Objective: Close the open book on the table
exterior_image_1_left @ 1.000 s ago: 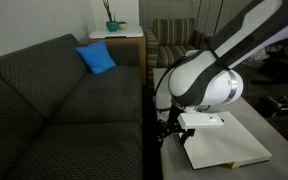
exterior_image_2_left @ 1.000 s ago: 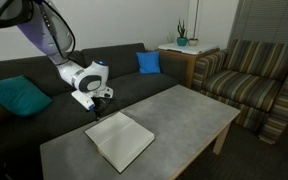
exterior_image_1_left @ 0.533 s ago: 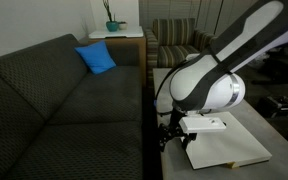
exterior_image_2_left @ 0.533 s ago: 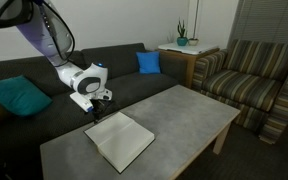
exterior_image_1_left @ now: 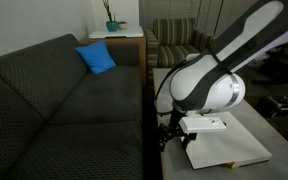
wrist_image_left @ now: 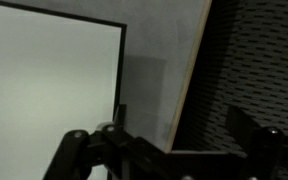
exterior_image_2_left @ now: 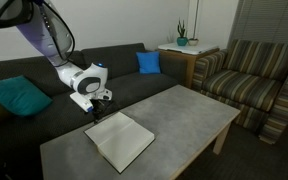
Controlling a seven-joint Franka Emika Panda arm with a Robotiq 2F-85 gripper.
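The book (exterior_image_2_left: 119, 140) lies open and flat on the grey table (exterior_image_2_left: 189, 108), white pages up, near the table's end by the sofa. It also shows in an exterior view (exterior_image_1_left: 229, 150) and as a white page (wrist_image_left: 44, 90) in the wrist view. My gripper (exterior_image_2_left: 97, 103) hangs just above the table's edge (wrist_image_left: 189, 80) on the sofa side, beside the book's corner and apart from it. Its fingers (wrist_image_left: 181, 130) are spread and hold nothing. In an exterior view the gripper (exterior_image_1_left: 172, 133) is partly hidden by the arm.
A dark sofa (exterior_image_2_left: 134, 72) runs along the table's side, with a blue cushion (exterior_image_2_left: 148, 62) and a teal cushion (exterior_image_2_left: 14, 97). A striped armchair (exterior_image_2_left: 249, 80) stands past the table's far end. A small side table with a plant (exterior_image_2_left: 184, 45) stands behind.
A second ago the arm stood slightly higher; it came down a little toward the table's edge. Nothing has moved in the last half second. The book has not moved.
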